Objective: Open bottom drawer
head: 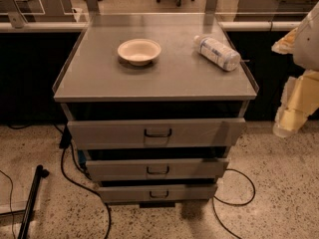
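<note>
The bottom drawer [158,193] is the narrowest and lowest of three grey fronts on a grey metal cabinet [154,83]. It has a small dark pull handle [159,194] at its centre. A thin dark gap shows above its front, and its inside is hidden. The mid-sized drawer [157,169] and the widest top drawer [157,132] sit above it. My gripper [291,108] hangs at the right edge of the view, well to the right of the cabinet and above the level of the drawers, touching nothing.
A white bowl [139,51] and a plastic bottle [217,53] lying on its side rest on the cabinet top. Black cables [75,176] trail on the speckled floor on both sides. A black pole [31,200] lies at the lower left. A dark low wall [30,68] stands behind.
</note>
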Available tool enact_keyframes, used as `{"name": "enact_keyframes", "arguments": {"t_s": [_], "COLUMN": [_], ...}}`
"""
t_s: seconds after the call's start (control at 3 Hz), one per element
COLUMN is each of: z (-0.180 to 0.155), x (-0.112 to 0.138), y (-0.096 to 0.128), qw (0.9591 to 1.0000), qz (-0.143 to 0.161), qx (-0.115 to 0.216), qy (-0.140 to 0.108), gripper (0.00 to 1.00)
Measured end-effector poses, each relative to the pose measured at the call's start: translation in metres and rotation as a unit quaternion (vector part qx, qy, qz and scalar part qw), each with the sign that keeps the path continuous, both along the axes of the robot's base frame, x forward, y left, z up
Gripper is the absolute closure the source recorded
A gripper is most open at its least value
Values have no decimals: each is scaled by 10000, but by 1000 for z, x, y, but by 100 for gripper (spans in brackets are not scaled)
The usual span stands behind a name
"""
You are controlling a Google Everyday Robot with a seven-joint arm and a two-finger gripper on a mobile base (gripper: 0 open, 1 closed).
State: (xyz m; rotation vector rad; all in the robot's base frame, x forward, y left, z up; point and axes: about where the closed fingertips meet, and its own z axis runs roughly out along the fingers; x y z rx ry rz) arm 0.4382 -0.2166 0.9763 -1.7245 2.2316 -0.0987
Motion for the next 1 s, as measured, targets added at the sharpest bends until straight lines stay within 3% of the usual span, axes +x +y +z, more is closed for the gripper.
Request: {"name": "enact_keyframes", "arguments": {"t_s": [0.33,0.67,1.0], "z": [0,-13,-50], "x": [0,-1,-7], "y": [0,9,26], "qw": [10000,9997,9966], "qz": [0,9,231], "qx": [0,252,786], "qy": [0,45,56], "gripper": [0,0,0]}}
